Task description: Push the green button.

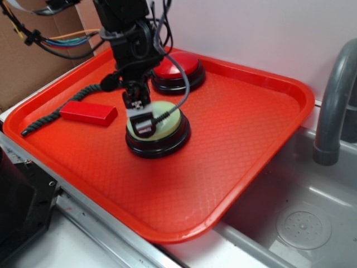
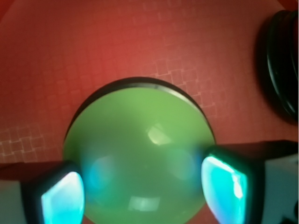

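Note:
The green button point(image 1: 168, 120), a pale green dome on a black round base, sits near the middle of the red tray point(image 1: 251, 139). My gripper point(image 1: 143, 124) comes straight down from above, with its fingertips low over the dome's left half. In the wrist view the green button point(image 2: 140, 144) fills the centre, and my gripper point(image 2: 144, 189) is open, one finger on each side of the dome with a wide gap between them. I cannot tell whether the fingertips touch the dome.
A red-domed button point(image 1: 181, 66) stands behind the green one; its black base point(image 2: 280, 65) shows at the wrist view's right edge. A red block point(image 1: 88, 113) and a black cord point(image 1: 53, 114) lie on the tray's left. A sink point(image 1: 301, 223) and grey pipe point(image 1: 332, 100) lie right.

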`<state>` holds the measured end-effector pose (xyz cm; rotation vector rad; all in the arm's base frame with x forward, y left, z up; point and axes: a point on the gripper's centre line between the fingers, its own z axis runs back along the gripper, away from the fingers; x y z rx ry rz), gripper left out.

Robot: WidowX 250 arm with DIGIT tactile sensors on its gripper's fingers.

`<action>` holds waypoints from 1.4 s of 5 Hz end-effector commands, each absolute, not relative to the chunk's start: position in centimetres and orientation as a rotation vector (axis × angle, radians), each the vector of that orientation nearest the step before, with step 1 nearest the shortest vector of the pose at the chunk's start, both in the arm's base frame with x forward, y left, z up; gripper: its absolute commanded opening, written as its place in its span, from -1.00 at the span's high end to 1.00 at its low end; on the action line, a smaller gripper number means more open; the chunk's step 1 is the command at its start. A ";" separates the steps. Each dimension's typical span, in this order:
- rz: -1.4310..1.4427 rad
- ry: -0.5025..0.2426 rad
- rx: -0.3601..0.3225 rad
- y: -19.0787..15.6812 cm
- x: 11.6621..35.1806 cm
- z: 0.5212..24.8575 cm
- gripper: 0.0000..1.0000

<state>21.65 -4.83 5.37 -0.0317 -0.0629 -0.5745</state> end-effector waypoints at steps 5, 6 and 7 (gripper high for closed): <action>-0.485 -0.119 0.029 -5.3 19.8 14.9 -1.00; -0.458 -0.125 0.020 -5.2 19.4 16.0 -1.00; -0.429 -0.126 0.018 -5.0 19.0 16.8 -1.00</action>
